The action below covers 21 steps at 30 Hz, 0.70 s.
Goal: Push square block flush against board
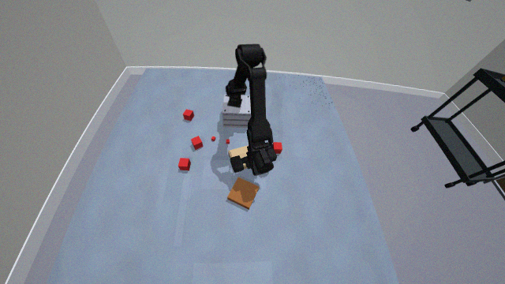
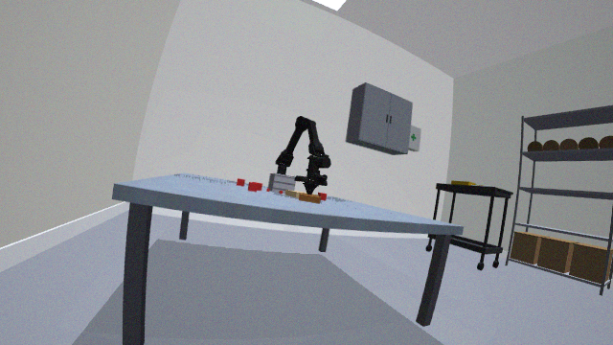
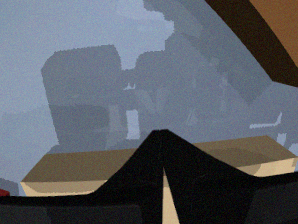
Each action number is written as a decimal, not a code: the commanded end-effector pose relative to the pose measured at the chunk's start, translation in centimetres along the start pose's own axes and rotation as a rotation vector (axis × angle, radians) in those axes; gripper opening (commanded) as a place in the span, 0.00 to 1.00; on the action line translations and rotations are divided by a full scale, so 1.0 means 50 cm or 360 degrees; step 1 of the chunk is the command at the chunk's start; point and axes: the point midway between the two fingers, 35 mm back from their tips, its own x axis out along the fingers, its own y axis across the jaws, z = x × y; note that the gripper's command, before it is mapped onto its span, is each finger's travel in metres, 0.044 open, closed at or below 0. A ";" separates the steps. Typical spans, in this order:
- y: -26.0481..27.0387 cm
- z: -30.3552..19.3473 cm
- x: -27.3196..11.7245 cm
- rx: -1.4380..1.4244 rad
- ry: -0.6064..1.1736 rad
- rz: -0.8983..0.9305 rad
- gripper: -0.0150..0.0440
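The orange-brown square block point(image 1: 243, 192) point(image 2: 310, 198) point(image 3: 281, 27) lies flat and turned at an angle, on the side of the board away from the robot base. The pale wooden board point(image 1: 237, 151) point(image 2: 291, 194) point(image 3: 75, 167) lies flat, partly hidden by the arm. A strip of table shows between board and block in the wrist view, so they are apart. My gripper point(image 2: 310, 193) point(image 3: 160, 136) is shut on the pale board, pointing down. Its tips touch the board. In the top view the hand hides the fingertips.
Red cubes point(image 1: 188, 114) point(image 1: 196, 143) point(image 1: 184, 164) lie on the left of the blue table point(image 1: 308, 237), and another red cube point(image 1: 278, 147) lies just right of the hand. Two tiny red cubes point(image 1: 213, 138) point(image 1: 227, 141) lie between the board and the grey base block point(image 1: 236, 118).
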 end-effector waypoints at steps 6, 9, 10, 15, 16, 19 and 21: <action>0.002 -0.016 0.008 -0.0007 0.0040 0.0007 0.25; 0.002 -0.016 0.008 -0.0007 0.0040 0.0007 0.25; 0.002 -0.016 0.008 -0.0007 0.0040 0.0007 0.25; 0.001 -0.005 0.008 -0.0007 0.0040 0.0007 0.25; 0.001 -0.002 0.008 -0.0007 0.0039 0.0007 0.25; 0.001 0.008 0.008 -0.0007 0.0039 0.0007 0.25; 0.001 0.015 0.008 -0.0007 0.0038 0.0007 0.25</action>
